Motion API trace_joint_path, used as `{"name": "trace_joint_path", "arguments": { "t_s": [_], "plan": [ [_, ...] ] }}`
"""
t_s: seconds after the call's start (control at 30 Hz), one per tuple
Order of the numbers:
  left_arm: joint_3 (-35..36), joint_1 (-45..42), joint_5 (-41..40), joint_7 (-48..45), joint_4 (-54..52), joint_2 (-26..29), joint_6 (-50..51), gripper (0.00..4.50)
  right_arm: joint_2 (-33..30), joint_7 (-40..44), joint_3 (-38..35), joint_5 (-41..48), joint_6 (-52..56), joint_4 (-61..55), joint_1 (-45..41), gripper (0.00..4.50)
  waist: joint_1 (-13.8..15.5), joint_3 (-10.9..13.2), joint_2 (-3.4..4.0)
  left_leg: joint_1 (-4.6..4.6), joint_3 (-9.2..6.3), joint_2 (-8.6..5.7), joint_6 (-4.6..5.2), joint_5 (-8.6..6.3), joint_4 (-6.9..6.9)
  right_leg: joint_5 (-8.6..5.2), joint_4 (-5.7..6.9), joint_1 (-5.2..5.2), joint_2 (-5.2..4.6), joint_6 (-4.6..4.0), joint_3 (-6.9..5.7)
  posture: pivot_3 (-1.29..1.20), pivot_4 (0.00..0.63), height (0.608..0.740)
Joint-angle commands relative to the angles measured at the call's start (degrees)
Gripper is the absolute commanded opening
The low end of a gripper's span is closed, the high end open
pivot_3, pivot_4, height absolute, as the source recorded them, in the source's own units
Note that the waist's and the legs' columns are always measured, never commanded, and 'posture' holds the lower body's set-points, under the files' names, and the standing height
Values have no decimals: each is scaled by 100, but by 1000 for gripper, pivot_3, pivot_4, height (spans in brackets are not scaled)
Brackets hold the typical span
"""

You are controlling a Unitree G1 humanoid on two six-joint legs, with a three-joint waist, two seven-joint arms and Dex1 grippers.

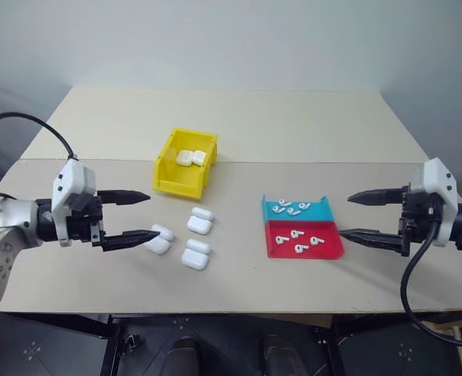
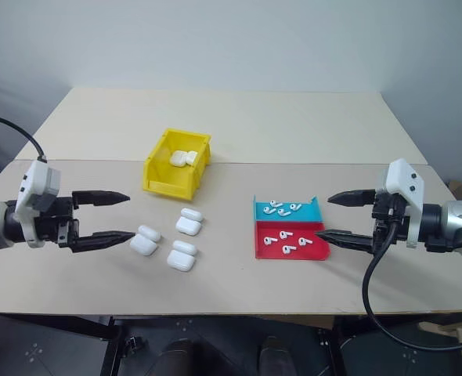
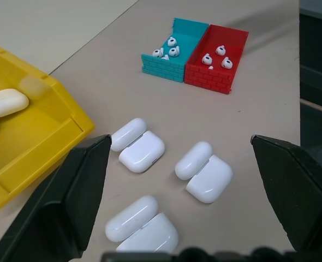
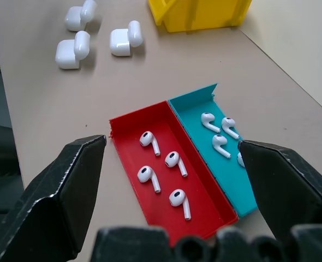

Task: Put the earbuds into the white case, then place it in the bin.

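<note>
A: Left eye view first. I look for any writing or brand and I find none that I can read, not on the cases, not on the yellow bin (image 1: 182,168), not on the tray (image 1: 303,227).

B: And the grippers?

A: My left gripper (image 1: 142,216) has both black fingers spread wide and holds nothing. Its lower fingertip is well above the table, clear of the nearest white case (image 1: 160,240). My right gripper (image 1: 355,215) is also spread wide and empty, close to the right edge of the tray.

B: Where are the earbuds?

A: The earbuds (image 4: 165,173) lie in the tray, four in the red half and four in the teal half. In the right wrist view they sit between my two fingers, but lower, on the table (image 1: 239,125).

B: The cases?

A: Three cases lie open on the table in front of the bin, lids back. Two more white cases (image 1: 190,157) are inside the bin.
</note>
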Motion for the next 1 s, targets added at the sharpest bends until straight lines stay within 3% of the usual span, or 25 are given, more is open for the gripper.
{"name": "trace_joint_path", "arguments": {
  "t_s": [0.03, 0.37, 0.63, 0.77, 0.87, 1.0],
  "plan": [
    [216, -1, -113, -57, -144, 121, 53, 4455, 16, 6, -84, 16, -101, -29, -86, 4500, 0, 0, 0, 0, 0, 0, 0, 0, 0, 0, 0, 0, 0, 0, 0, 0, 150, 740],
    [259, -17, -53, 301, -372, 282, 484, 4455, -25, -40, -66, -32, -48, -30, -161, 4500, 0, 0, 0, 0, 0, 0, 0, 0, 0, 0, 0, 0, 0, 0, 0, 0, 150, 740],
    [-259, -705, 276, 977, -873, 890, 1254, 4455, -28, -345, 68, -134, 159, -148, -437, 4500, 4, 2, 1, 0, -1, 0, 0, 0, 0, 0, 0, 0, 1, 0, 0, 0, 150, 740],
    [-1216, -1623, 321, 1003, -897, 1424, 2468, 4455, -25, -469, 88, -126, 226, -297, -395, 4500, 12, 7, 1, -3, -3, 0, 0, 0, -1, 0, 1, -3, 3, 0, -1, 0, 150, 740],
    [-2552, -2782, 710, 662, -852, 1758, 3423, 4455, 3, -557, 125, -91, 317, -352, -449, 4500, 14, 9, -2, -4, -3, -2, 0, 0, 1, 0, 1, -2, 2, 1, 1, 0, 150, 740],
    [-3605, -4075, 700, 639, -540, 1305, 4754, 4455, 64, -639, 154, -44, 380, -444, -439, 4500, 18, 10, -2, -6, -3, -5, 0, 0, 1, -1, 1, -5, 3, 3, 3, 0, 150, 740]
  ]
}}
